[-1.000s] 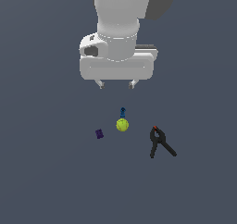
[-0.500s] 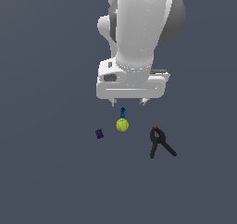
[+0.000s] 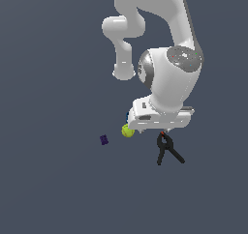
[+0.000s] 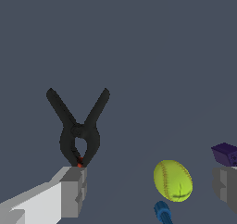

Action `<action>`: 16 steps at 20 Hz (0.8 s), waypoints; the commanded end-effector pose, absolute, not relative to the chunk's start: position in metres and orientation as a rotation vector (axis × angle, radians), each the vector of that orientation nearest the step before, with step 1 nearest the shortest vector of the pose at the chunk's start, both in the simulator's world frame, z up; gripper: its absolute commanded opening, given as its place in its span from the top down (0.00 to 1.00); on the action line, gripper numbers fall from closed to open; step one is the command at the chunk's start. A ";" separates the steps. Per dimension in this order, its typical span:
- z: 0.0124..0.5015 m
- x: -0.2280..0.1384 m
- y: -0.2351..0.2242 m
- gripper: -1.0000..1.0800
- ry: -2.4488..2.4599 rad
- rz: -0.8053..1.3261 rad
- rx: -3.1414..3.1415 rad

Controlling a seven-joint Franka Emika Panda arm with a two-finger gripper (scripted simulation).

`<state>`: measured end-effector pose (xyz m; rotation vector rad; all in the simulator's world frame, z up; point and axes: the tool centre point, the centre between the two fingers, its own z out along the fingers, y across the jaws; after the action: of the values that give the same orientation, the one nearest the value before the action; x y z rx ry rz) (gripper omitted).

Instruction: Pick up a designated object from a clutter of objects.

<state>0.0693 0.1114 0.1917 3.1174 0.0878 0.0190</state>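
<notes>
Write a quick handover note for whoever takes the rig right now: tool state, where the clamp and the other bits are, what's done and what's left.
Tool: open, empty, still high above the clutter.
Black clamp: flat on the floor, handles splayed away from the arm; one finger lines up with its red-tipped end in the wrist view, but is high above it, not touching.
Yellow-green ball and small blue piece lie on the floor far below the fingers; purple block sits apart, toward the exterior view's left.
Done: part of the approach.
Left: centre on the clamp, come down, close, lift.
</notes>
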 end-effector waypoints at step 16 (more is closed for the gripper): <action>0.072 0.066 0.203 0.04 0.107 0.001 3.139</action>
<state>0.0657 0.1997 0.0760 3.1377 0.1082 -0.0008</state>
